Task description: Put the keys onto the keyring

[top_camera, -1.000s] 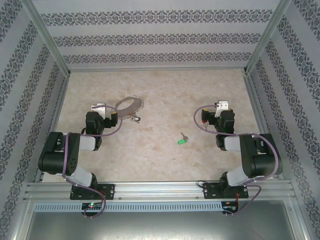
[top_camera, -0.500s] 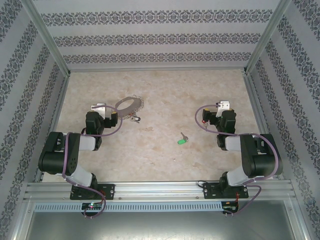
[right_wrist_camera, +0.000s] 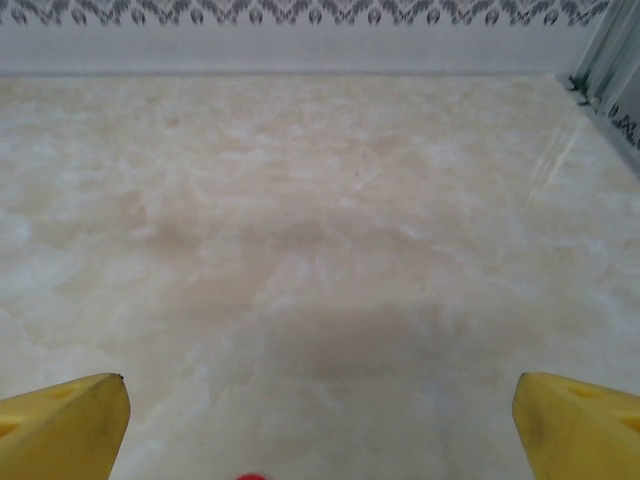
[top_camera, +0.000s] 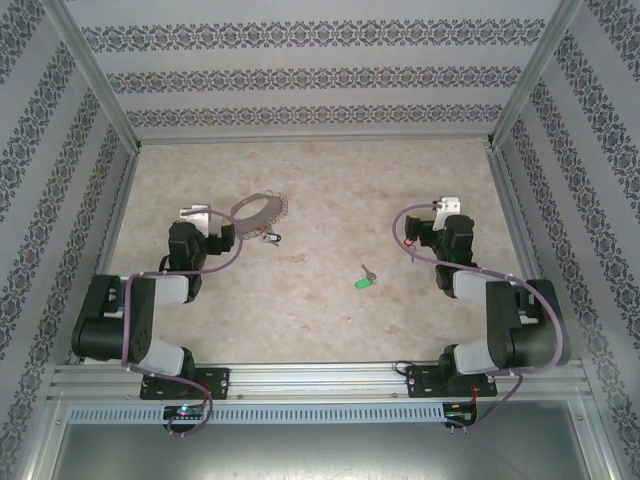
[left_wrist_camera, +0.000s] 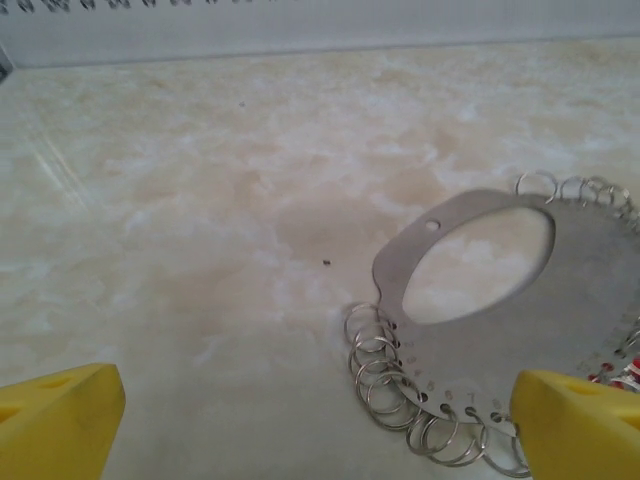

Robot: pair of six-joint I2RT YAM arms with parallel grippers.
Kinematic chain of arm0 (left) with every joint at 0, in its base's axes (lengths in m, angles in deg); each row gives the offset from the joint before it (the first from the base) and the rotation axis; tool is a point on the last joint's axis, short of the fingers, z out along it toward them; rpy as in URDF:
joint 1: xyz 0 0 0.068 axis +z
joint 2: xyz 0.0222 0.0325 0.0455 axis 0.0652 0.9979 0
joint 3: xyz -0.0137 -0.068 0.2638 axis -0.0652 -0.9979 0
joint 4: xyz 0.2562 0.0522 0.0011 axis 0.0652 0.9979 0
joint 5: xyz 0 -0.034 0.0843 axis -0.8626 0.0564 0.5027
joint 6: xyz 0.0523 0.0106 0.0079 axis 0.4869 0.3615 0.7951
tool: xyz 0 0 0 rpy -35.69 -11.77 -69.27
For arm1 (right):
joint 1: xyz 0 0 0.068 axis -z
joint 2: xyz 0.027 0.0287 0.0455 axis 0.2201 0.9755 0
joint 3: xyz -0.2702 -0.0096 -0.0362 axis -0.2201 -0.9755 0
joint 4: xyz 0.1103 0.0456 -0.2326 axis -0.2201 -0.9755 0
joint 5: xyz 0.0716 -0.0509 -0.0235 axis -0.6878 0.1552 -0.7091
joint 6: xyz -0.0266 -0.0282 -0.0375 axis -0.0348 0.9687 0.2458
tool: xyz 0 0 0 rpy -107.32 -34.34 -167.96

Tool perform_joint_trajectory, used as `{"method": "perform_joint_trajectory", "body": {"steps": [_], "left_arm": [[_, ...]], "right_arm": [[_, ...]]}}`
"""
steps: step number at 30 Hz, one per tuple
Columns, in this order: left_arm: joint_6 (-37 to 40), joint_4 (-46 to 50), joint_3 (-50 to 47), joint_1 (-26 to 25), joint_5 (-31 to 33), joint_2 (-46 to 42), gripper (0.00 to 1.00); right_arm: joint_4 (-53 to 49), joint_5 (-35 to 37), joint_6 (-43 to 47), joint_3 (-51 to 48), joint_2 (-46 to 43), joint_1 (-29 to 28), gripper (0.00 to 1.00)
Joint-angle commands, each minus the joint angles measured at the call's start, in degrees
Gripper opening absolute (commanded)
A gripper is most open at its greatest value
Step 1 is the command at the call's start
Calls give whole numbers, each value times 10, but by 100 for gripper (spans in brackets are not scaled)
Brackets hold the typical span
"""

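Lying flat, the keyring (left_wrist_camera: pixel 570 300) is seen just ahead of the left gripper (left_wrist_camera: pixel 320 425), spread wide and empty; the right gripper (right_wrist_camera: pixel 320 425) is likewise spread; the green key (top_camera: pixel 362 282) is shown well apart.

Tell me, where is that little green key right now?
In the overhead view, the green key lies alone on the table, slightly right of centre between the two arms, well apart from the keyring on the left.
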Motion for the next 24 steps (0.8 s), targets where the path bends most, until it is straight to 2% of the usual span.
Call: {"method": "perform_joint_trajectory", "body": {"steps": [1,3,6,7,9,11,12,15,24], "left_arm": [[-21,84,24,9,18,-56,99],[-51,138,47,9,41,-83,100],[-173,296,129,10,119,-90,99],[-185,343,163,10,97,-81,99],[-179,391,219,11,-7,-48,100],[-194,417,270,11,-112,0,100],[-201,425,292,10,-147,23,100],[-209,445,358,2,-236,94,100],[-180,588,513,-25,-276,246,100]], "right_arm": [[-107,21,-50,33,-62,-7,98],[-184,39,-94,57,-91,-7,98],[-307,5,-180,111,-111,-7,98],[-333,-16,-222,124,-114,-6,98],[-346,-79,-273,127,-117,-1,98],[-282,-209,-304,102,-110,2,98],[-259,-246,-325,98,-101,1,98],[-275,-281,-347,124,-71,-22,94],[-291,-259,-351,170,-24,-92,86]]}}
